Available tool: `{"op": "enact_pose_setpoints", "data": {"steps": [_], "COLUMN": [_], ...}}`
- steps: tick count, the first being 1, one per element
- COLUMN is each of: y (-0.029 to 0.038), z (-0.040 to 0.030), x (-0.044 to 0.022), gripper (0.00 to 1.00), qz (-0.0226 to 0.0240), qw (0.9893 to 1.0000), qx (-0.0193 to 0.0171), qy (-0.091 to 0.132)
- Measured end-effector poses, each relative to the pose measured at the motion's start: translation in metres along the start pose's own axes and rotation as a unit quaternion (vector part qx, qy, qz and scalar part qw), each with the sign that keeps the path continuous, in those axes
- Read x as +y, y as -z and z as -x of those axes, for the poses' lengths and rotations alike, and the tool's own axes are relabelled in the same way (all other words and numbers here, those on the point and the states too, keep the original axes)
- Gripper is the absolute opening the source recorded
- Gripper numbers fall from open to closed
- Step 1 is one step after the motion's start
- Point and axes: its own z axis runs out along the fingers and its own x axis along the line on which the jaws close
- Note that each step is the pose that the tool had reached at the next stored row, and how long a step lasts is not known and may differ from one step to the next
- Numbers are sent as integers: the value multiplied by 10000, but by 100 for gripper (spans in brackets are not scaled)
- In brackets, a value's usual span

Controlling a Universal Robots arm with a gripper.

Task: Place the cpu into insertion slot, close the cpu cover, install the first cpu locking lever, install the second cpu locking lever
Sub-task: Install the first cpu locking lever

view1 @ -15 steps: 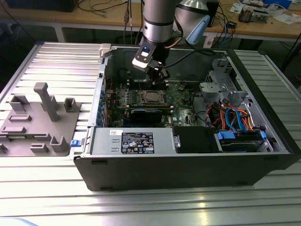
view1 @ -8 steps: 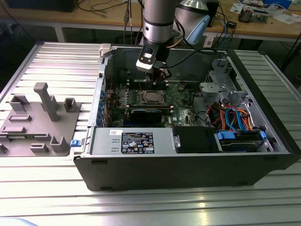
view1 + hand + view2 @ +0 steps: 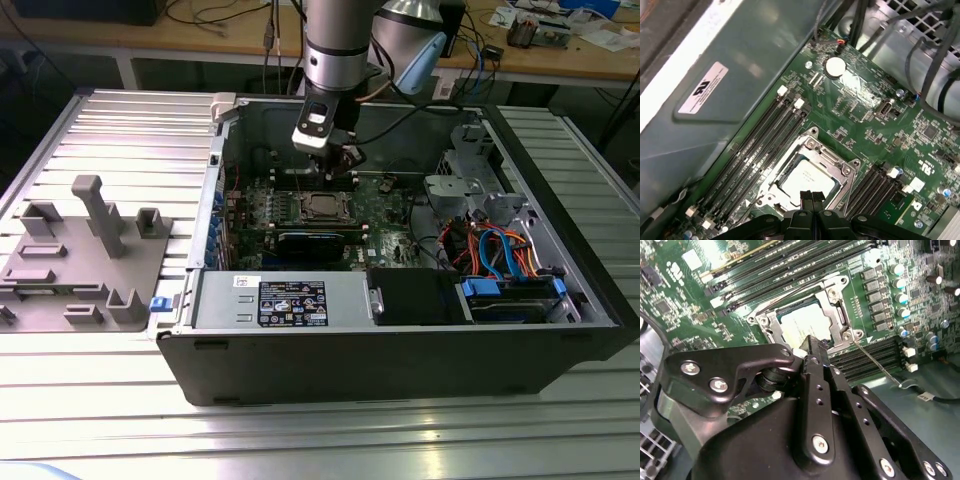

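tool (image 3: 812, 196) tips together above cpu (image 3: 807, 176)

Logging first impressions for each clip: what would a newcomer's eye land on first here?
The open computer case in the exterior view, with the arm's hand reaching inside. In the first wrist view, the hand's shut tips hover over the silvery cpu, seated under the cpu cover. A grey fixture tray lies at the exterior view's left.

cpu (image 3: 807, 176) in insertion slot (image 3: 855, 164), cpu cover (image 3: 826, 157) framing it, memory slots (image 3: 765, 141) on both sides, claw (image 3: 812, 196) just above
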Motion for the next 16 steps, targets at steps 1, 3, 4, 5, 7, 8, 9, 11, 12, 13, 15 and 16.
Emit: {"op": "enact_pose_setpoints", "data": {"steps": [1,3,4,5,7,8,9,11,12,13,15,16], "y": [0,0,0,0,0,0,0,0,0,0,0,-1], "z": [0,0,0,0,0,0,0,0,0,0,0,0], "x": [0,0,0,0,0,0,0,0,0,0,0,0], "gripper": [11,11,11,11,11,11,11,11,11,11,11,11], "qz": [2,7,9,11,16,18,20,26,28,30,36,39], "qw": [9999,9994,9991,9985,9970,9959,9951,9921,9908,9890,9847,9820], "qx": [1,2,3,4,6,6,7,9,10,10,12,14], "qy": [106,335,422,545,773,905,993,1258,1350,1476,1742,1887]}}
